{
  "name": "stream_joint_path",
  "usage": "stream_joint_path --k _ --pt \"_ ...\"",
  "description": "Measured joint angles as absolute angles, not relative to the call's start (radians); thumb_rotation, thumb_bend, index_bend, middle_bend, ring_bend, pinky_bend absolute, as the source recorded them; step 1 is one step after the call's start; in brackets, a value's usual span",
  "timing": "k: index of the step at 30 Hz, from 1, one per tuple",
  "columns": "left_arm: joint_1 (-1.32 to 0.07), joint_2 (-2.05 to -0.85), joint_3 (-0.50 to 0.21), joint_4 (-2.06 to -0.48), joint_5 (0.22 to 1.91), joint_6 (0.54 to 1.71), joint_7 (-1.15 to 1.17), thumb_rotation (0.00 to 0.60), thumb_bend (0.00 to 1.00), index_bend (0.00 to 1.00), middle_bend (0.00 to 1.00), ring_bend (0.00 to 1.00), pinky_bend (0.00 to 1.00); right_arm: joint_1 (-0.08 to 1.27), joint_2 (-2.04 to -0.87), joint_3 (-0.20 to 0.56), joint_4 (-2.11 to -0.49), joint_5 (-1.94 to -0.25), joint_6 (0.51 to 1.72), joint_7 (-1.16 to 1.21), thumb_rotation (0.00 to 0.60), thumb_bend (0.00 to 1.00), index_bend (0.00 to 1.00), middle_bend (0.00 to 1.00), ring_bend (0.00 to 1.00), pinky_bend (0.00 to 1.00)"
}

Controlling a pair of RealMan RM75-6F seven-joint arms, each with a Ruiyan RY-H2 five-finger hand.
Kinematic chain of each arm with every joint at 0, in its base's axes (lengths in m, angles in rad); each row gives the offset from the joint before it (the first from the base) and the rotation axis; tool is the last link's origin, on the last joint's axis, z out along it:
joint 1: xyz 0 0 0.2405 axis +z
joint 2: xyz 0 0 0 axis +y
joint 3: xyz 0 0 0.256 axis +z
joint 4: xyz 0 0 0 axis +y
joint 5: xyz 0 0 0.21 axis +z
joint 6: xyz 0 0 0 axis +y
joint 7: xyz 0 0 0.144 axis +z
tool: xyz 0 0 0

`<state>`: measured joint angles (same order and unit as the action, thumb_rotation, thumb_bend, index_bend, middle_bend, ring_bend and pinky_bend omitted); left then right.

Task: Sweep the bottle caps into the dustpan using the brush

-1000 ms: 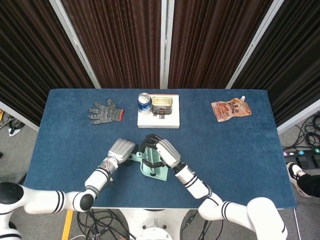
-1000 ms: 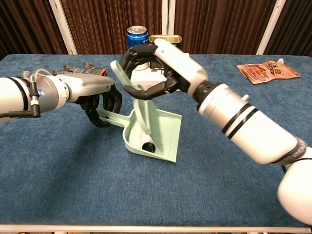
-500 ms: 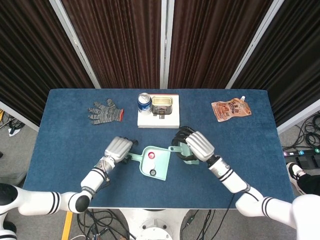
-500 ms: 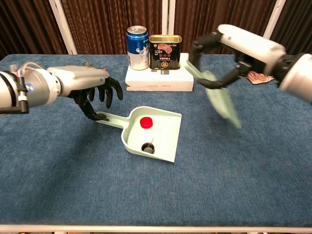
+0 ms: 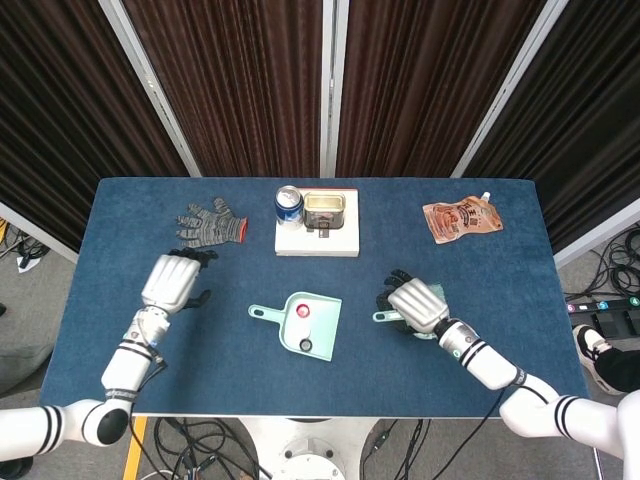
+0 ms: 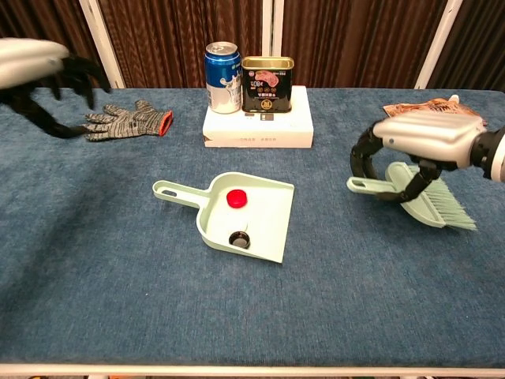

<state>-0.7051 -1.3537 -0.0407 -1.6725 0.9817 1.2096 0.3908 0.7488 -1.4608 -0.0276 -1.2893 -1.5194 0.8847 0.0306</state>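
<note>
Since a second ago we see the right hand (image 6: pixel 410 146) carried the brush (image 6: pixel 422 196) out of the dustpan (image 5: pixel 300 322) and away to the right side of the table (image 5: pixel 130 215), while the left hand (image 5: pixel 172 281) let go of the dustpan handle and drew off to the left. The right hand now curls its fingers around the brush handle, with the brush lying low at the table surface, bristles pointing right. The left hand hangs over the table with its fingers spread and holds nothing.

We count two bottle caps, both inside the dustpan: a red cap (image 6: pixel 235 198) towards the back and a dark cap (image 6: pixel 238 238) nearer the front lip. The dustpan rests alone in the middle of the table, well apart from both hands.

We also count one grey glove (image 5: pixel 210 225), one blue can (image 5: pixel 289 205) and one tin (image 5: pixel 324 211) on a white box (image 5: pixel 316 241), and one orange pouch (image 5: pixel 461 217).

The chest view shows the brush bristles plainly, which the head view mostly hides under the right hand; the head view shows the whole left hand, which the chest view blurs and cuts off at the corner.
</note>
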Motion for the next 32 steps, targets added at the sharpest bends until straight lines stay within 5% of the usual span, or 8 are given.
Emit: stream_joint_path --k 7,15,23,32 --pt "-0.596 -1.284 -0.020 -1.670 1.029 1.256 0.277 0.600 0.26 0.25 0.35 0.24 0.30 0.714 -1.461 -0.010 -1.317 -1.424 0.863 -0.035 0.600 0.15 0.12 0.24 0.02 0.09" --pt "-0.465 -1.237 0.005 -1.561 1.102 1.346 0.163 0.600 0.26 0.25 0.34 0.24 0.25 0.610 -1.372 0.025 -1.350 -1.392 1.027 0.059 0.600 0.32 0.12 0.25 0.03 0.09" --pt "-0.303 -1.212 0.042 -1.447 1.161 1.481 0.119 0.600 0.26 0.20 0.25 0.13 0.17 0.417 -1.222 0.033 -1.408 -1.380 1.281 0.156 0.600 0.33 0.11 0.20 0.01 0.08" --pt "-0.158 -1.186 0.073 -1.489 1.209 1.582 0.125 0.600 0.26 0.20 0.24 0.13 0.16 0.196 -1.139 -0.006 -1.510 -1.403 1.504 0.200 0.600 0.33 0.11 0.20 0.00 0.05"
